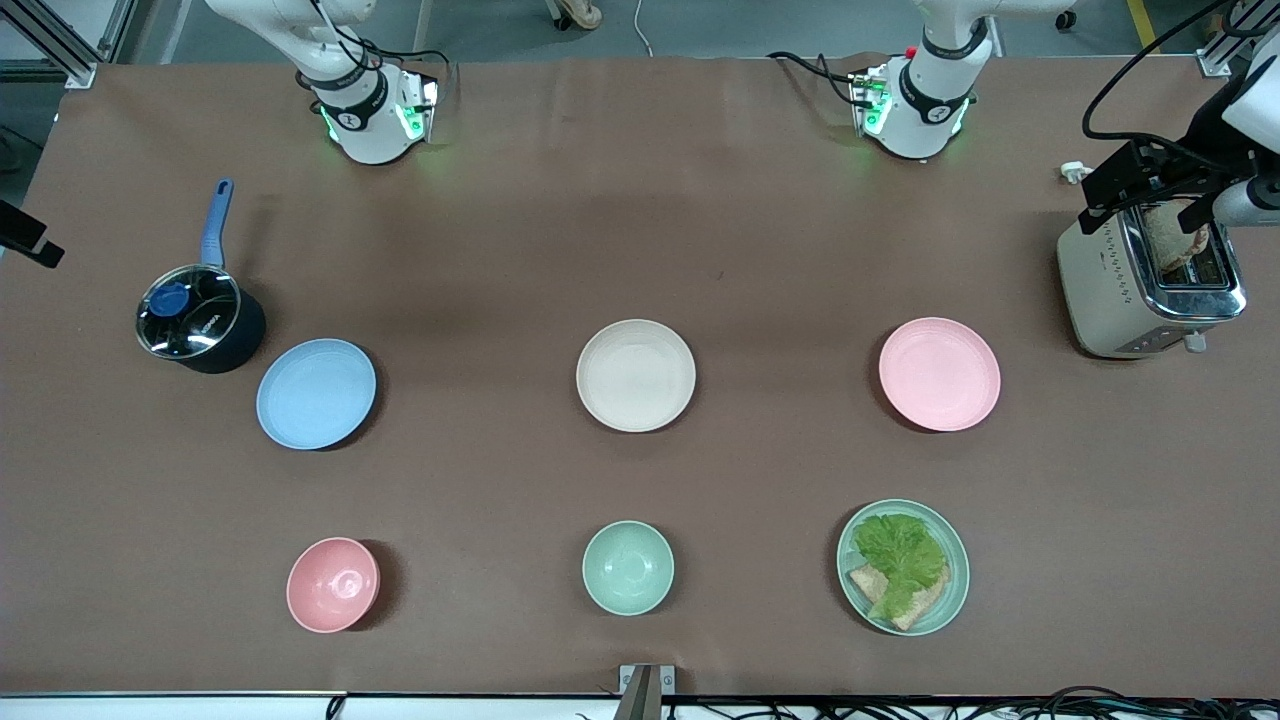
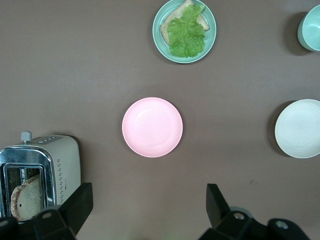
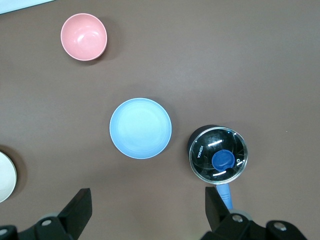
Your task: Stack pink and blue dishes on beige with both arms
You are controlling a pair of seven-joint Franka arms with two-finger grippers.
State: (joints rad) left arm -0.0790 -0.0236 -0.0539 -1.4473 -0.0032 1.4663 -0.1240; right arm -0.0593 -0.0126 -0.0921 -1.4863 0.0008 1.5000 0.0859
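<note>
The cream-beige plate [image 1: 636, 375] [image 2: 299, 128] lies at the table's middle. Toward the left arm's end lies the pale pink plate [image 1: 939, 373] [image 2: 152, 127]. The light blue plate [image 1: 316, 393] [image 3: 140, 128] lies toward the right arm's end. All three are bare and apart. My left gripper [image 2: 149, 196] hangs open high over the bare table between its base and the pink plate. High up, my right gripper [image 3: 147, 199] is open over bare table between its base and the blue plate. Neither holds anything.
A lidded dark pot [image 1: 198, 318] with a blue handle stands beside the blue plate. A toaster [image 1: 1150, 285] with bread stands near the pink plate. Nearer the front camera lie a pink bowl [image 1: 333, 584], a mint bowl [image 1: 628, 567] and a mint plate [image 1: 948, 590] with lettuce.
</note>
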